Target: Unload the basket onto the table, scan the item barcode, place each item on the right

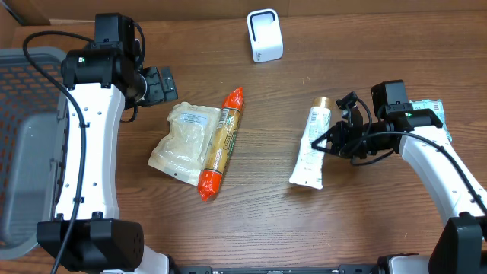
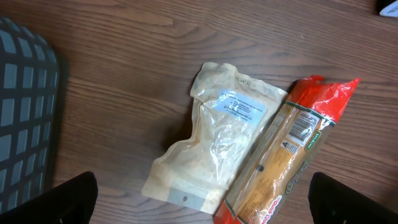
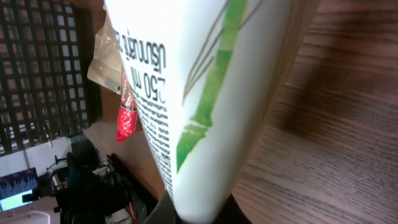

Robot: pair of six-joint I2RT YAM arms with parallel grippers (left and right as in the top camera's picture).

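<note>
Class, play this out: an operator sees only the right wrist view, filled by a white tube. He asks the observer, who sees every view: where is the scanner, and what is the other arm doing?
Observer: The white scanner stands near the far edge of the table, apart from the tube.
Operator: And the left gripper?
Observer: It is open, holding nothing, and hovers near a clear pouch.
Operator: Anything beside the pouch?
Observer: A red-ended sausage packet lies along its side, barcode facing up.
</note>
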